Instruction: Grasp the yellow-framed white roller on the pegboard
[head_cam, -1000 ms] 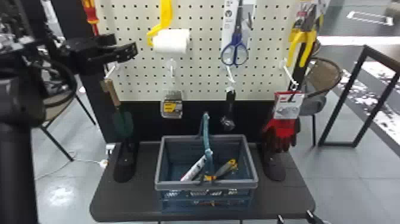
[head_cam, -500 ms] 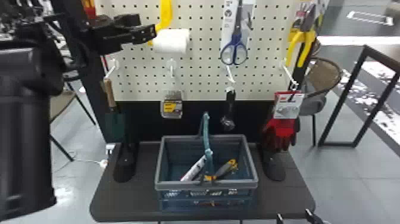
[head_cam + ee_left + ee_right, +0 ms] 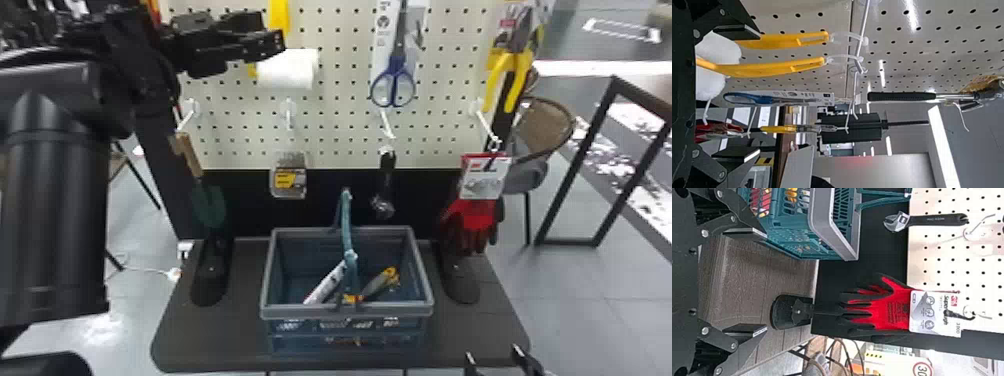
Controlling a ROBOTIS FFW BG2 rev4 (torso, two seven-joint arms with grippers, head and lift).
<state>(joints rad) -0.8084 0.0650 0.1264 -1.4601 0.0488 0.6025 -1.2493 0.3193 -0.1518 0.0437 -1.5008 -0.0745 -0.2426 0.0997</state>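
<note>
The yellow-framed white roller (image 3: 289,68) hangs high on the pegboard (image 3: 340,125), left of the scissors (image 3: 393,85). The left gripper (image 3: 736,92) is level with it, fingers spread wide but not yet around its white sleeve. The right gripper (image 3: 746,282), also spread, waits low at the table's (image 3: 225,330) near right

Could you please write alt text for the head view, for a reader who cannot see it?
The open left gripper is level with the yellow-framed white roller hanging on the pegboard. Blue scissors, yellow pliers and red gloves hang nearby; a blue basket holding tools stands on the black table below.
</note>
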